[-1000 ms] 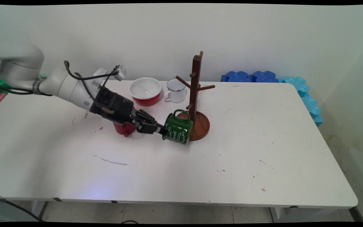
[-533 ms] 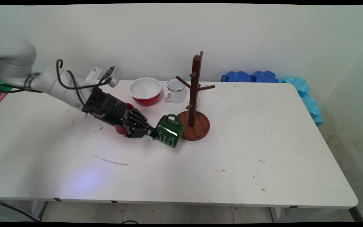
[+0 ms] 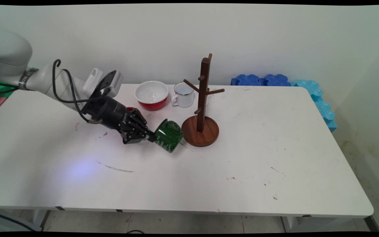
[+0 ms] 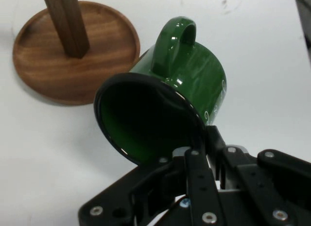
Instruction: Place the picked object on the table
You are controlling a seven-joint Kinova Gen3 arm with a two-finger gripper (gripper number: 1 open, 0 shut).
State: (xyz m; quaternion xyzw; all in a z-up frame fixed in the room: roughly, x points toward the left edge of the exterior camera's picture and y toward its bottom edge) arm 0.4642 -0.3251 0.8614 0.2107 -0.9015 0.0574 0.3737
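At the left of the table, the gripper reaches low from the upper left, its jaws pinched shut on the rim of a green mug. In the hand view the fingers straddle the mug's wall at the near edge of its mouth, one inside and one outside, so the green mug hangs tilted away from the gripper, its dark opening facing the hand and its handle on the upper side. The inside of the mug looks empty. Whether its lower side touches the tabletop cannot be told. Half hidden behind the gripper's black body sits a red cup, of which only a sliver shows. To the right, just beside the green mug but apart from it, stands a wooden mug tree with a round base and bare pegs. Behind them, near the wall, a red bowl with a white inside sits empty, and a white mug stands upright just beside it. Blue foam blocks lie along the table's far right edge.
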